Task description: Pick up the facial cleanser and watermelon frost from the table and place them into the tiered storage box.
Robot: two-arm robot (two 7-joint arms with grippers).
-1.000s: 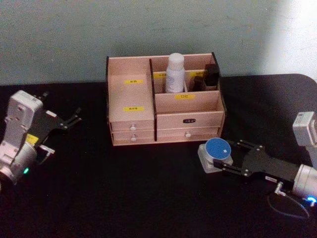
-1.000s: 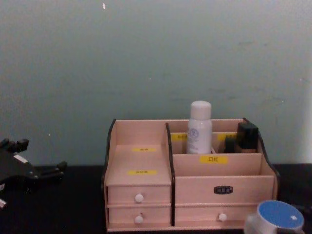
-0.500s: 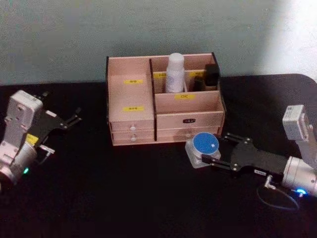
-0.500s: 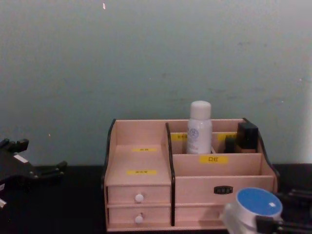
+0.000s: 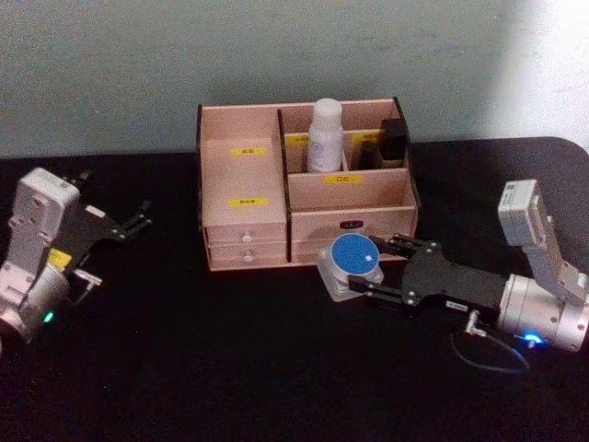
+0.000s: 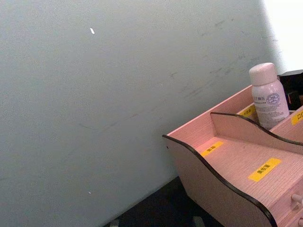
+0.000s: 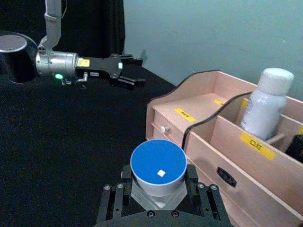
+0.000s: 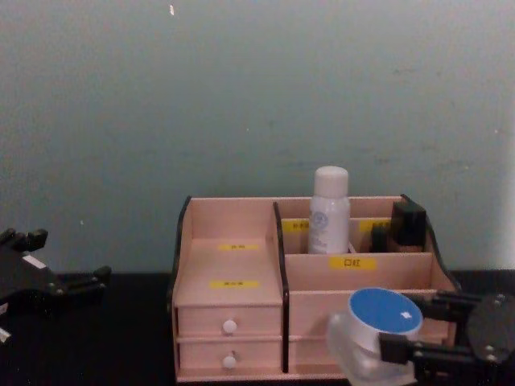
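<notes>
Right gripper (image 5: 368, 270), mine, closed on the jar (image 5: 352, 262): a clear squarish jar with a round blue lid, pinched on two opposite sides between my black fingers (image 7: 112, 198). In the right wrist view the lid faces up with a small white mark near its middle, and the jar sits level between the fingers. My right arm reaches in low from the right side of the black table (image 5: 230, 359), forearm nearly flat, wrist pointed toward the robot's left, a blue light lit near the wrist joint.

The jar is held just in front of the tiered storage box (image 5: 304, 189), before the lower drawers of its right half. In the chest view the jar (image 8: 374, 330) overlaps the drawer fronts; it clears the table.

A white bottle (image 5: 324, 135) stands upright in a rear compartment of the box, and a dark item (image 5: 394, 138) stands in the rear right compartment.

Left gripper (image 5: 138, 221) is well apart at the left side of the table, off the surface, fingers spread and holding nothing, pointing roughly toward the box. Left arm is bent, green light showing on its body.
</notes>
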